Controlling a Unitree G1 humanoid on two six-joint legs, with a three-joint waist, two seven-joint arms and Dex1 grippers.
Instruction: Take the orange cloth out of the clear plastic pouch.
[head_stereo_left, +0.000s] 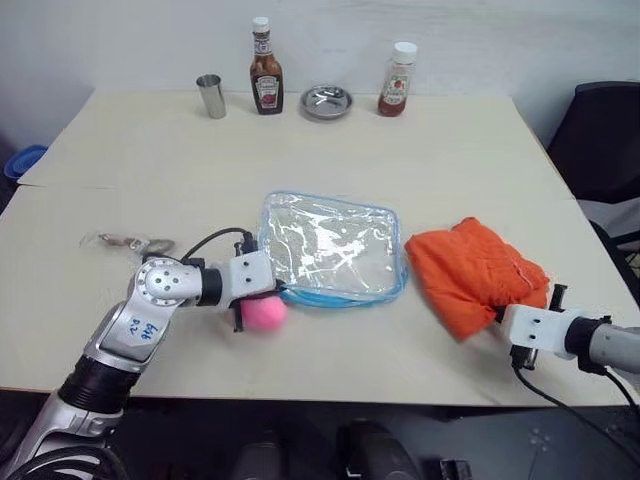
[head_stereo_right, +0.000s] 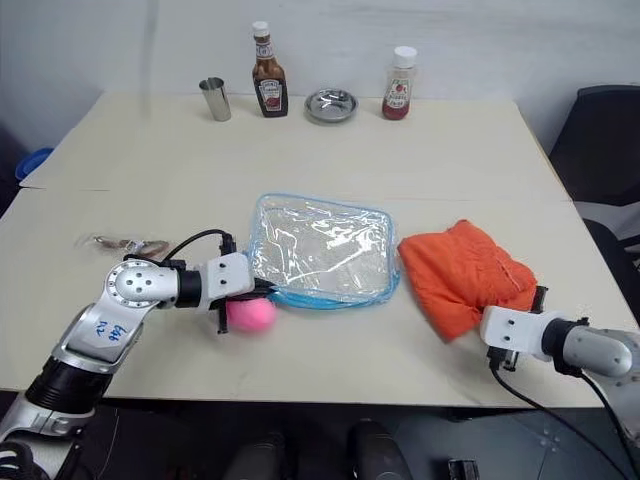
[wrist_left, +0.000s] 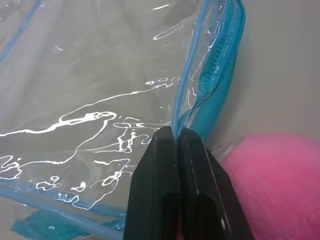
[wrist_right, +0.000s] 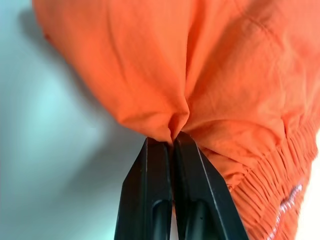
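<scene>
- Orange, wrinkled soft cloth (head_stereo_left: 473, 274) lies on the pale tabletop (head_stereo_left: 400, 150), fully outside and just right of the flat clear plastic pouch with light-blue zipper edging (head_stereo_left: 330, 247); the two sit close together, and contact cannot be told.
- Right gripper (wrist_right: 172, 137) has its black fingers pressed together, pinching a fold at the cloth's near edge.
- Left gripper (wrist_left: 177, 132) pinches the pouch's blue-trimmed edge, beside the round pink plush charm (head_stereo_left: 264, 313).
- Pouch looks empty and flat.
- Judged progress: removal looks done; what seems left is letting go of both items.
</scene>
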